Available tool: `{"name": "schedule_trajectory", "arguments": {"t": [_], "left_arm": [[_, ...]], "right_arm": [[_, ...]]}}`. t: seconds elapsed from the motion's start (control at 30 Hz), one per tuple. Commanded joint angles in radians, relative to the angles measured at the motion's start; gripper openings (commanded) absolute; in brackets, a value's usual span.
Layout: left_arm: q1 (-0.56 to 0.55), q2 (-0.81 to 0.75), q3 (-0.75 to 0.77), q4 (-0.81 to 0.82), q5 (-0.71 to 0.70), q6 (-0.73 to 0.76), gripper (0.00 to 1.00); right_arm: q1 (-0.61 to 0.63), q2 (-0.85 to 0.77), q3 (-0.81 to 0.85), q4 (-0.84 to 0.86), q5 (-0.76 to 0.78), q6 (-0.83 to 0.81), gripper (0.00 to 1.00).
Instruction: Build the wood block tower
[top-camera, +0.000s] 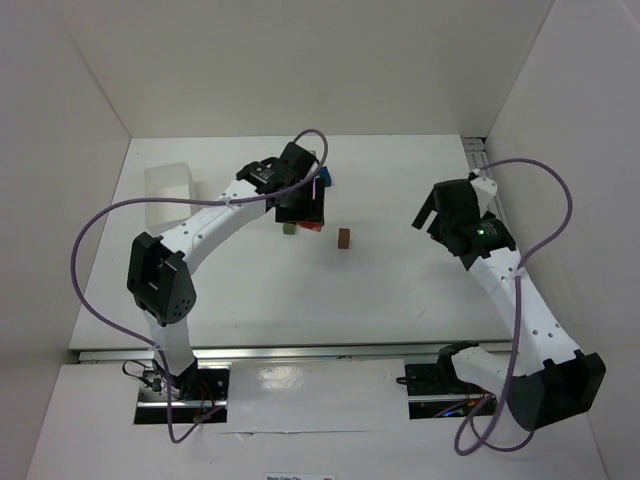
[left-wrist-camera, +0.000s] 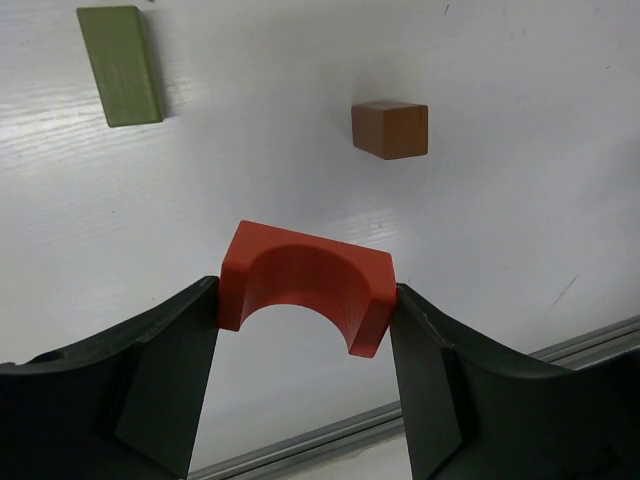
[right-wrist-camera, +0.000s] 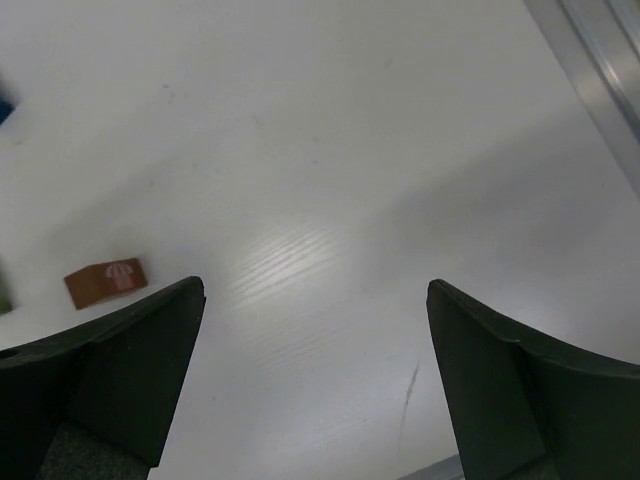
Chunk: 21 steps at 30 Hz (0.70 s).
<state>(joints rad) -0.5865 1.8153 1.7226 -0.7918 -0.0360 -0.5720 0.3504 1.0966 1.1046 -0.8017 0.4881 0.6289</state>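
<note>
Left wrist view has the left tool (left-wrist-camera: 305, 300) closed on a red arch block (left-wrist-camera: 300, 262): each dark finger (left-wrist-camera: 150, 380) presses flat against one end of the block, and the hollow of the arch faces the camera. The block hangs in the air, well above the white desk (left-wrist-camera: 520, 200). Beyond it on the desk sit two more pieces of the wood block tower, well apart from each other: an olive green block (left-wrist-camera: 120, 65) lying flat at the upper left, and a brown-orange block (left-wrist-camera: 390, 130) near the upper middle. Top external view shows the left arm reaching to the middle of the desk, with the red piece showing just under its wrist, the green one just beside it on the left and the brown-orange one a little way off to the right. A blue block (top-camera: 326, 180) peeks out on the far side of that wrist, partly hidden. A white tray (top-camera: 170, 188) stands near the far left corner. Over at the right side, the right tool (right-wrist-camera: 315, 290) stands wide apart with only bare desk between its fingers; the brown-orange block lies to its left, bearing a small pale mark on top.
</note>
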Motion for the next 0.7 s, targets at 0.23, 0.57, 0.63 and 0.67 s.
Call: {"name": "schedule_trajectory", "arguments": {"t": [0.23, 0.57, 0.63, 0.67], "left_arm": [[-0.104, 0.15, 0.179, -0.029, -0.126, -0.253, 0.13], [-0.134, 0.294, 0.305, -0.055, -0.153, -0.365, 0.16], [-0.145, 0.323, 0.354, -0.064, -0.153, -0.365, 0.16], [-0.145, 0.334, 0.37, -0.075, -0.153, -0.365, 0.16]], "right_arm": [[-0.402, 0.005, -0.164, 0.104, -0.345, -0.037, 0.99], [-0.427, 0.019, -0.196, 0.176, -0.405, -0.055, 0.99], [-0.427, 0.019, -0.196, 0.176, -0.405, -0.055, 0.99], [-0.427, 0.019, -0.206, 0.176, -0.405, -0.055, 0.99]]}}
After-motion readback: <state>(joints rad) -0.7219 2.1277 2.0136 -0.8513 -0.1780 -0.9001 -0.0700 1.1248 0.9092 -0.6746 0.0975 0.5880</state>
